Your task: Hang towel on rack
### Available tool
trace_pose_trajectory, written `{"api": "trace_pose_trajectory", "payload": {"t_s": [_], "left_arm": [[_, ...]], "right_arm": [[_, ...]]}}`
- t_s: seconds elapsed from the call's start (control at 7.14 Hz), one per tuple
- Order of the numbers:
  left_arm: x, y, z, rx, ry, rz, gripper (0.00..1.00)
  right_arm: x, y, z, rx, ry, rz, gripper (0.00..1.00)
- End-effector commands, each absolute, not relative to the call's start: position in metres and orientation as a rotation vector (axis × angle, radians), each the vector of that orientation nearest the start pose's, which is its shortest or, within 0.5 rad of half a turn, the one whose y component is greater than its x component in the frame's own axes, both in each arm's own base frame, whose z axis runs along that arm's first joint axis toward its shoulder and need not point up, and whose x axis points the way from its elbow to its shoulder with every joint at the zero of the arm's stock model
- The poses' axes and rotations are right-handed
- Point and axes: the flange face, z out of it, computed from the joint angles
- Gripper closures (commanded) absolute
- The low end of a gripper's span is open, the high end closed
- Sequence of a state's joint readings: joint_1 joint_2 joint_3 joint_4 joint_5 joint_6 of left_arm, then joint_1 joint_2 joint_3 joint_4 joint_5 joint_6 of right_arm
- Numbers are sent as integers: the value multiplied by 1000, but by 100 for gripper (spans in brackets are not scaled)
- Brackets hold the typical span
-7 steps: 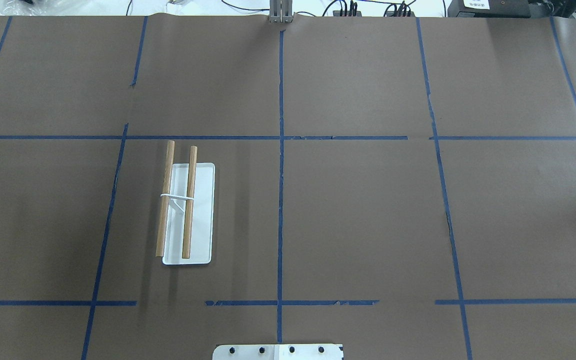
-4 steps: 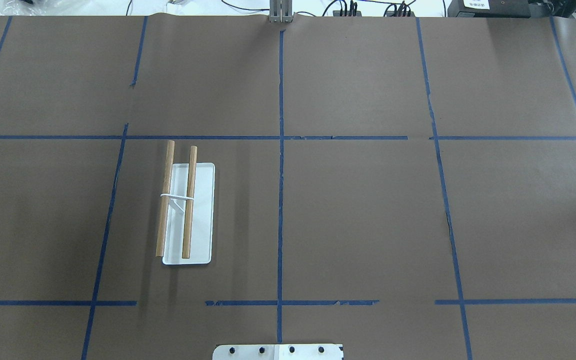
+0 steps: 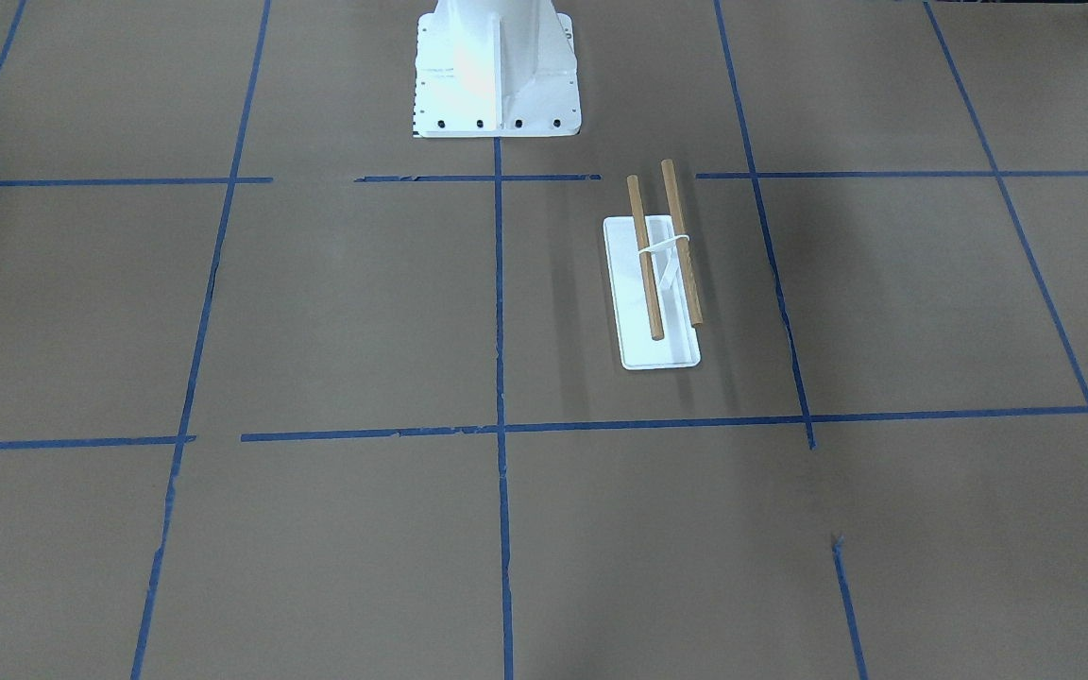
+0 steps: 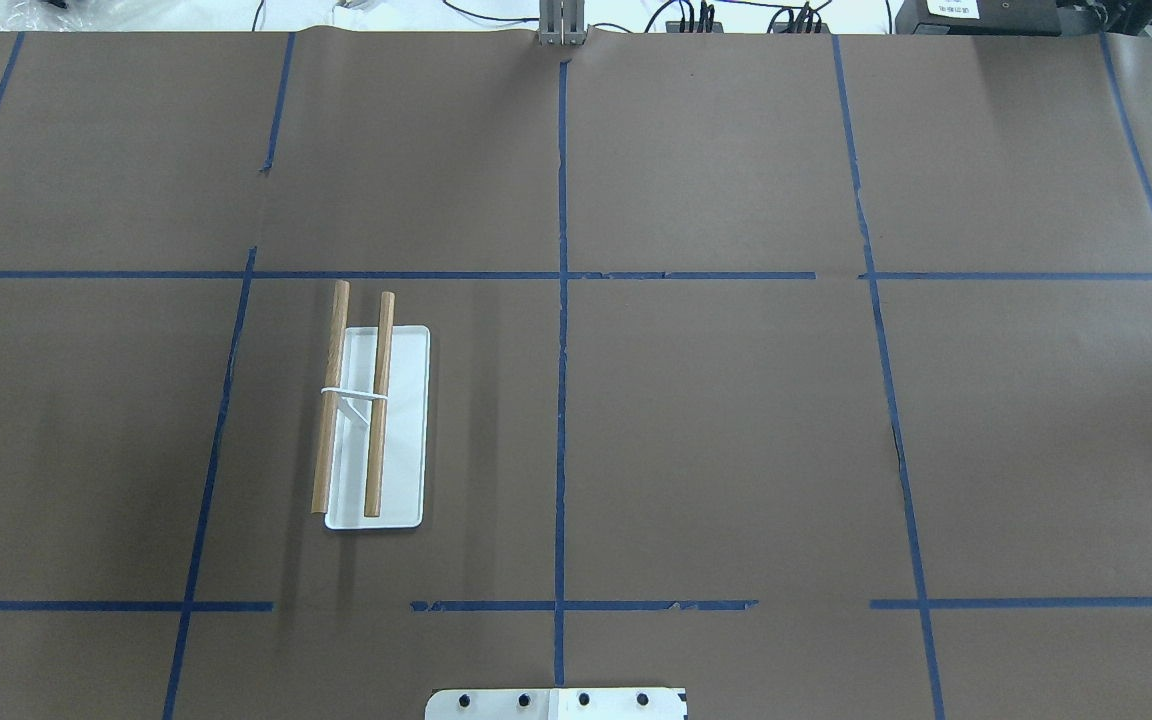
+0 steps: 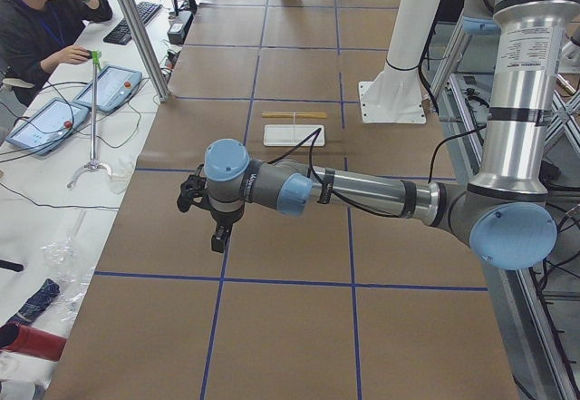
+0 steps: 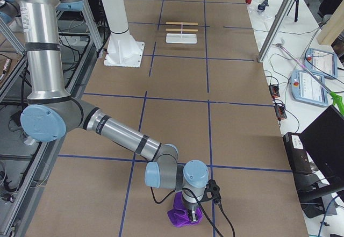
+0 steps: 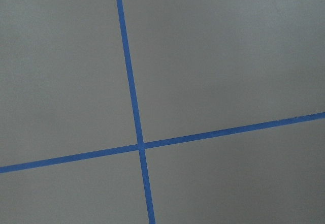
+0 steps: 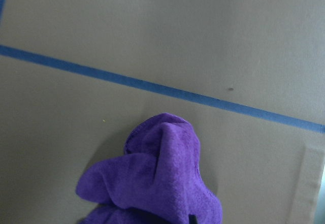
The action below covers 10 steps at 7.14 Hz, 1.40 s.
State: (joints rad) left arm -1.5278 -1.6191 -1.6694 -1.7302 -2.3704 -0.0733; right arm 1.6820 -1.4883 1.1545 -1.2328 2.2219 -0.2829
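Noting towel (image 6: 184, 218) bunched, soft, likely light, at table (image 6: 177, 76) right end, well apart from rack (image 4: 404, 430). Right gripper (image 6: 188, 210) on it, left gripper (image 5: 217, 237) elsewhere: spread or pinched, cannot tell. Suggest taking raised fold.

The towel (image 8: 162, 173) is napped purple cloth. The rack (image 4: 378, 420) has smooth wooden rods (image 4: 382, 350) over a glossy white base plate (image 4: 406, 450). Matt brown paper (image 4: 736, 430) covers the table (image 4: 1036, 450), crossed by blue tape (image 4: 561, 450).

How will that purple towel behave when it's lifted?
Probably floppy: the towel sits bunched in soft folds, so it should sag from any pinch point. Likely light, and grippy rather than slippery, given its fuzzy nap. It shouldn't roll or break.
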Motion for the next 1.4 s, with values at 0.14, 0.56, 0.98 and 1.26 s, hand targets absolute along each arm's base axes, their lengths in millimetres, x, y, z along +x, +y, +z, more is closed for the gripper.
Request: {"api": "trace_pose_trajectory", "payload": {"t_s": [0.14, 0.56, 0.98, 1.26], "left_arm": [[-39, -527, 532, 302, 808, 116, 0], [-15, -554, 474, 321, 846, 48, 0], [66, -559, 384, 364, 964, 15, 0], [159, -538, 345, 411, 1205, -14, 0]], "right_arm": [[180, -523, 632, 204, -790, -13, 100], [168, -535, 479, 206, -910, 277, 100], [64, -553, 412, 27, -1058, 385, 100], [-30, -568, 370, -30, -1109, 400, 100]]}}
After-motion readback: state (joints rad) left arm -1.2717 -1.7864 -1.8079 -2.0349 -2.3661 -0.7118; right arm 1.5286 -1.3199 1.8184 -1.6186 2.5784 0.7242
